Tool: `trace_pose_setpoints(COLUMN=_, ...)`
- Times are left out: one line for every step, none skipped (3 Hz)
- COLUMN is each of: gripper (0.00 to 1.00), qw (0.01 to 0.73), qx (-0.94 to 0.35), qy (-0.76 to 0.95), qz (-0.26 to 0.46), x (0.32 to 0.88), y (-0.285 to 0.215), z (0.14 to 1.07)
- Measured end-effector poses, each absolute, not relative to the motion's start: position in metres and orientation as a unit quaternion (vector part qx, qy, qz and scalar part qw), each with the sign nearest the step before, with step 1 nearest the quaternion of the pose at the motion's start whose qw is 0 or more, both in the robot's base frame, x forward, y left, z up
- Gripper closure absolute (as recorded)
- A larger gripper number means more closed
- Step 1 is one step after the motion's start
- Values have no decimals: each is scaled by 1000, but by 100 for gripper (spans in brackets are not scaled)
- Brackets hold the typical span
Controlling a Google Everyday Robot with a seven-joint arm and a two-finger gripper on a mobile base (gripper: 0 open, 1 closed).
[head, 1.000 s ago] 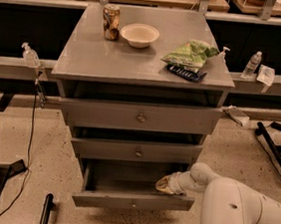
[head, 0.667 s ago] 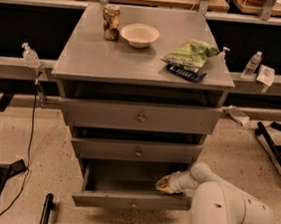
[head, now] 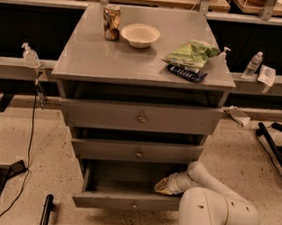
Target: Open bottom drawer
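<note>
The table [head: 101,62] is a grey unit with 3 drawers stacked under its top. The bottom drawer [head: 106,201] stands pulled out toward the camera, well ahead of the 2 above it, so its dark inside shows behind the flat grey front with the small round knob [head: 134,204]. The middle drawer [head: 107,150] sits a little forward of the frame and the top drawer [head: 105,115] is the widest front of the 3.

The claw [head: 164,186] reaches into the open bottom drawer at its right end, just behind the front panel; it is shut, but whether it is holding anything I cannot tell. The white arm [head: 209,179] runs from it down to the bulky white body at the lower right.

On the table top stand a can [head: 111,22] and, just beside it, a pale bowl [head: 140,35]; toward the right edge a green snack bag [head: 191,53] lies partly over a dark flat packet [head: 186,73]. A water bottle [head: 255,64] stands on the ledge to the right, a pump bottle [head: 30,55] on the ledge to the left
</note>
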State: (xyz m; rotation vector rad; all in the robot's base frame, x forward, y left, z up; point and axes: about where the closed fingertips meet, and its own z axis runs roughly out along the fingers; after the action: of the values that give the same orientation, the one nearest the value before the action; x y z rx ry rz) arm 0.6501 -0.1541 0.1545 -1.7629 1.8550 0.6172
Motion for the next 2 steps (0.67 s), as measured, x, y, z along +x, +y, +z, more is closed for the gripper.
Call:
trace_pose_setpoints(gripper=100, qw=242, qx=-645, qy=684, qz=240, x=642, y=-155, z=144)
trace_pose_setpoints(gripper=100, qw=242, qx=-645, qy=684, qz=240, x=642, y=-155, z=144)
